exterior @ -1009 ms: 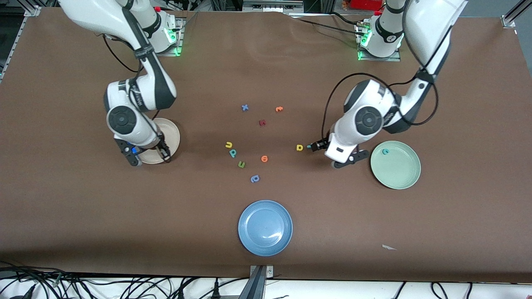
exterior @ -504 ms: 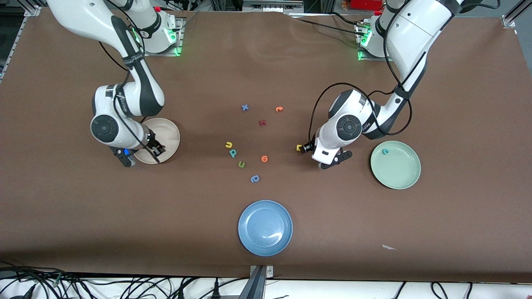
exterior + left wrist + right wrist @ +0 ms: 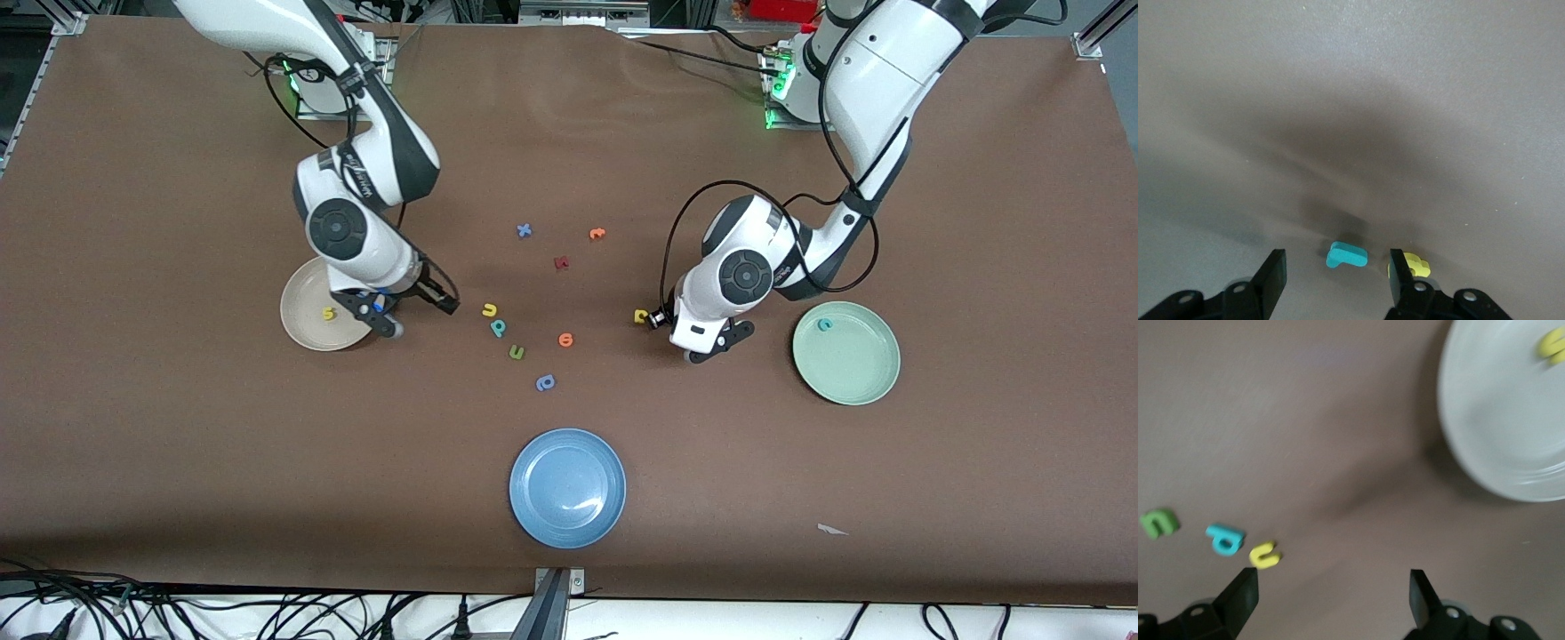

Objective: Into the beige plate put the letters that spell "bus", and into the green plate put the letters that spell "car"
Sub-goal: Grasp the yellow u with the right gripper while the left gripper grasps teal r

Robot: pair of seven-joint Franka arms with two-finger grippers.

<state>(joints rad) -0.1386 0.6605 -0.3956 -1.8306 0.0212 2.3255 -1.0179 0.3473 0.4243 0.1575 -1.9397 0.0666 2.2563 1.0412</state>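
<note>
The beige plate [image 3: 302,331] [image 3: 1498,433] holds a yellow s [image 3: 329,313] [image 3: 1553,343]. My right gripper [image 3: 418,317] [image 3: 1331,583] hangs open and empty between that plate and the yellow u [image 3: 489,310] [image 3: 1265,555] and teal b [image 3: 498,328] [image 3: 1225,539]. The green plate [image 3: 853,373] holds a teal c [image 3: 825,324]. My left gripper [image 3: 676,338] [image 3: 1337,267] is low over the table, open, with the teal r [image 3: 1346,255] lying untouched between its fingers. The yellow a [image 3: 640,316] [image 3: 1417,266] lies just outside one finger. The front view hides the r.
Mid-table lie a green u [image 3: 516,353] [image 3: 1159,522], an orange letter [image 3: 565,339], a blue p-shape [image 3: 545,382], a dark red letter [image 3: 561,262], an orange t [image 3: 597,233] and a blue x [image 3: 524,230]. A blue plate [image 3: 567,487] sits nearest the front camera.
My right gripper opened, left the yellow s in the beige plate and swung toward the middle letters. My left gripper slid toward the yellow a, its fingers narrowing around the teal r.
</note>
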